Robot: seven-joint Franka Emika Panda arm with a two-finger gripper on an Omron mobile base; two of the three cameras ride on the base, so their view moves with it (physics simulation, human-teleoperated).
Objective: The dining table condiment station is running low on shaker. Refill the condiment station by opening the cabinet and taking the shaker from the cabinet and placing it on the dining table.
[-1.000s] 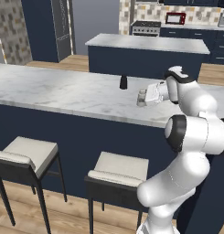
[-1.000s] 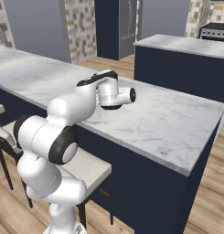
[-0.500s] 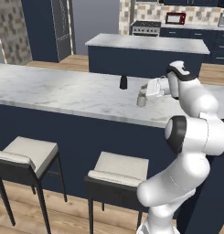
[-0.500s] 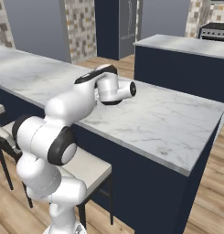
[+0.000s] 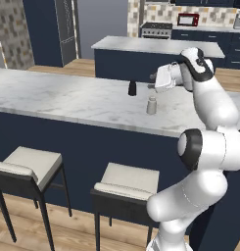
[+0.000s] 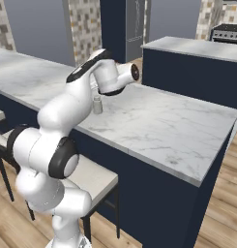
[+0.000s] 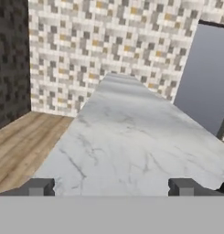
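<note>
The shaker (image 5: 151, 105), small, pale and capped, stands upright on the marble top of the dining table (image 5: 67, 100), also seen as the shaker (image 6: 97, 104) on the table (image 6: 154, 121). My gripper (image 5: 154, 81) hovers just above and slightly behind it, pointing left along the table, open and holding nothing. In the hand view the gripper (image 7: 111, 187) has its fingertips (image 7: 40, 186) far apart, with bare marble between them. The cabinet is out of view.
A small dark shaker (image 5: 132, 88) stands on the table to the left of and behind the pale one. Two cushioned stools (image 5: 126, 181) stand at the table's near side. A second island (image 5: 141, 54) and a stove (image 5: 153, 29) lie beyond.
The gripper has lifted up and away from the shaker, which stays standing on the table. The jaws have stayed wide apart.
</note>
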